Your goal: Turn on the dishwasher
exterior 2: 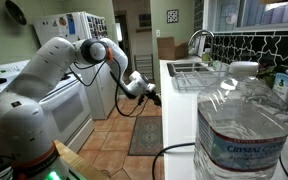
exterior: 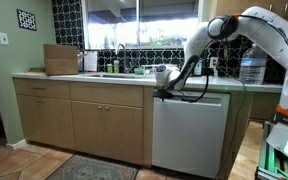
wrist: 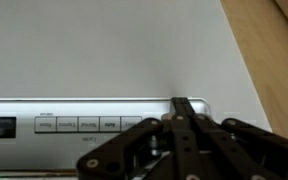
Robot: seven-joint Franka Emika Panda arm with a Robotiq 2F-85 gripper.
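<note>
Kitchen, tan cabinets (exterior: pixel 84 125). Claw (wrist: pixel 181 105), clenched, seemingly touches the button strip (wrist: pixel 84 124) along the top of the white dishwasher (exterior: pixel 189 135), under the front edge of the countertop (exterior: pixel 84 77). Button lettering too blurred to read. Water bottle (exterior 2: pixel 249 130) label reads Crystal Geyser.

I see counter (exterior: pixel 44 77): brown box (exterior: pixel 60 59) stands on it, tap (exterior: pixel 121 52) at sink (exterior 2: pixel 184 68), big water bottle (exterior 2: pixel 246 125) close to camera. Tile floor (exterior 2: pixel 109 150): rug (exterior 2: pixel 145 135) lies flat by cabinets (exterior: pixel 84 120).
</note>
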